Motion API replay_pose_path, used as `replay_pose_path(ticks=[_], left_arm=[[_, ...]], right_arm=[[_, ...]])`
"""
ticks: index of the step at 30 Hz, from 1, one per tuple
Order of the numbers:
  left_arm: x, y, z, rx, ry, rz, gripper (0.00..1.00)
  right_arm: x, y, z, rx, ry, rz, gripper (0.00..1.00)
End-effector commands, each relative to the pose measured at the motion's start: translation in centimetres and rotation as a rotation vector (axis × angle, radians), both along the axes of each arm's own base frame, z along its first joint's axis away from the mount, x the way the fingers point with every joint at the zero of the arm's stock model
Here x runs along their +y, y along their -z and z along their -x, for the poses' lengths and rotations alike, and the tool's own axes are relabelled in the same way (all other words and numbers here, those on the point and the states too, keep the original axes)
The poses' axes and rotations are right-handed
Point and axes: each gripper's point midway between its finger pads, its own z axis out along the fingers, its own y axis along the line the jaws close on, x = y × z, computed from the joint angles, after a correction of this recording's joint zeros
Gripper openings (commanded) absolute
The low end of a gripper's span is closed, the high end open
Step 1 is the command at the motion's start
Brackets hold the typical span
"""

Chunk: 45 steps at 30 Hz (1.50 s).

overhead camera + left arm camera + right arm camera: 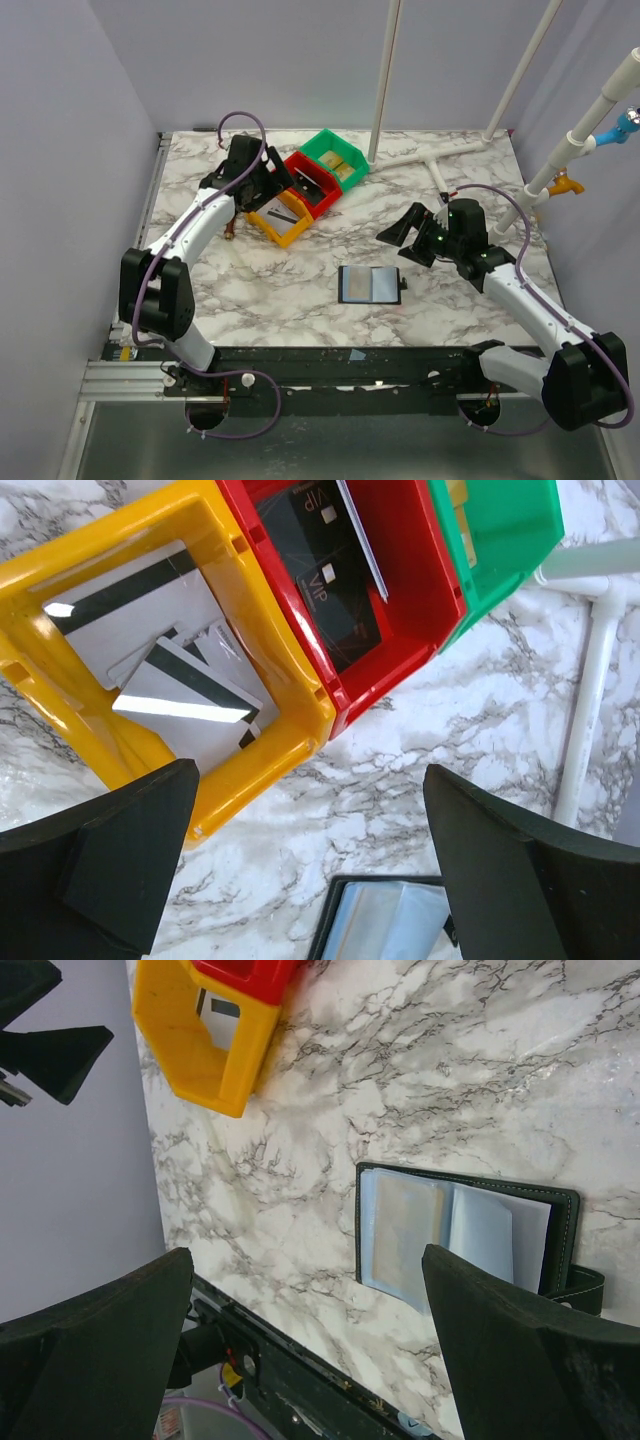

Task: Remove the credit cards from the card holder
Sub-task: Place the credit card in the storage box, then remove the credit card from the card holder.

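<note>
The only writing that can be read is "VIP", printed pale on each of two black cards [335, 590] in the red bin [410, 570], seen from the left wrist. Three bins stand touching in a diagonal row: the yellow bin [270, 630], the red one and the green bin [510, 540]. The yellow bin holds at least three overlapping silvery cards [185, 695] with black magnetic stripes. The green bin shows two gold-coloured cards.

The card holder [371, 285] lies open and flat on the marble table [300, 300], near its middle, at about 5 o'clock from the bins in the top view. It is black with a stitched border, a short strap sticking out at one side, and bluish clear sleeves inside. One credit card shows in those sleeves: a tan-gold card [405, 1225] in one half.

The left claw [268, 182] hangs over the bins, at about 10 o'clock from the card holder and well apart from it, its fingers spread wide and pinching nothing. The right claw [400, 232] hangs at about 1 o'clock from the card holder, near it but not touching, also spread wide and empty.
</note>
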Motion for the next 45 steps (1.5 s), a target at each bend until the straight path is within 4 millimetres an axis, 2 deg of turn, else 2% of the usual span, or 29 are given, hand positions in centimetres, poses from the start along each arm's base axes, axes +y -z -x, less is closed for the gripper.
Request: replay_pose_path(ticks=[1,7,15,20,25,32,35,39,43,45], left_arm=[[-1.4,-1.2,1.9,-0.028,0.102,0.032,0.99],[-4.4,-1.3,5.1,-0.035,0.227,0.071,0.99],[-8.9,-0.2,10.4,-0.013,0.4,0.107,0.99],[-10.9,1.2,14.0,0.02,0.5,0.094,0.98],[-10.6,3.2,16.0,0.057,0.517,0.083,0.98],[-9.6,4.5,17.4,0.075,0.517,0.07,0.98],[-9.3,4.5,17.4,0.071,0.517,0.055,0.98],[-9.0,4.5,17.3,0.066,0.518,0.04,0.98],[-8.9,4.5,17.2,0.066,0.517,0.038,0.98],[-8.9,4.5,17.2,0.064,0.516,0.04,0.98]], right_arm=[[0.1,-0.1,-0.2,-0.012,-0.013,0.016,1.0],[0.1,0.8,-0.1,0.008,-0.009,0.018,1.0],[1.1,2.0,0.8,0.022,-0.019,0.048,1.0],[2.0,3.1,1.8,0.04,-0.032,0.102,1.0],[3.2,3.7,2.5,0.036,-0.043,0.147,1.0],[4.4,6.2,3.2,0.064,-0.058,0.289,0.92],[4.8,7.4,3.1,0.073,-0.056,0.367,0.86],[5.6,8.0,3.3,0.061,-0.062,0.451,0.75],[6.6,7.9,3.4,0.047,-0.071,0.479,0.47],[7.0,8.0,3.4,0.046,-0.076,0.483,0.28]])
